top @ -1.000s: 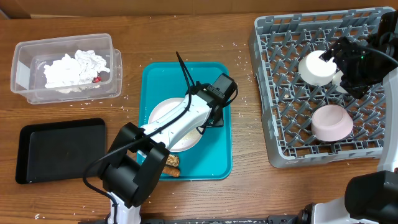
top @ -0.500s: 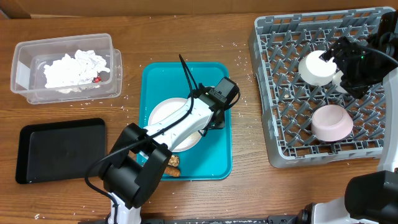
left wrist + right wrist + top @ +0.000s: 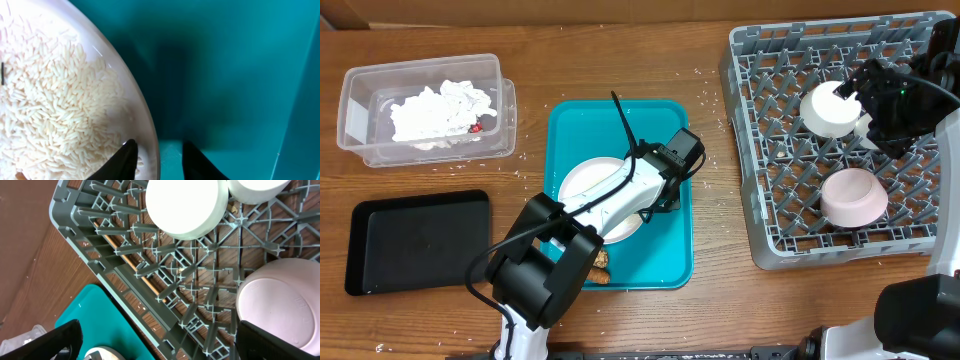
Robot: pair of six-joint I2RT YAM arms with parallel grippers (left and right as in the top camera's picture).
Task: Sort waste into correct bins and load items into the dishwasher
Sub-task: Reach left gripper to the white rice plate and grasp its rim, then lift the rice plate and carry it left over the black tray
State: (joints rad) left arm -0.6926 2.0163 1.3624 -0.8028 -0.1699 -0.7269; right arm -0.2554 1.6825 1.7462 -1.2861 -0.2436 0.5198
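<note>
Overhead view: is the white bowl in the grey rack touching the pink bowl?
Apart. The overhead view shows bare dish rack lattice between the white bowl and the pink bowl.

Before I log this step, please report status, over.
Left gripper astride plate rim, not clamped. Right gripper open over rack. Rice on plate. Nothing blocking.

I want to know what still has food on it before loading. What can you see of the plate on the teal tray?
The plate is round, flat and white with a smooth glossy rim, and looks like ceramic or hard plastic. It lies flat on the teal tray, left of the tray's middle, with the left arm crossing over it. Loose white rice grains cover its surface. The left gripper straddles its rim, one finger inside and one outside; contact cannot be confirmed.
</note>
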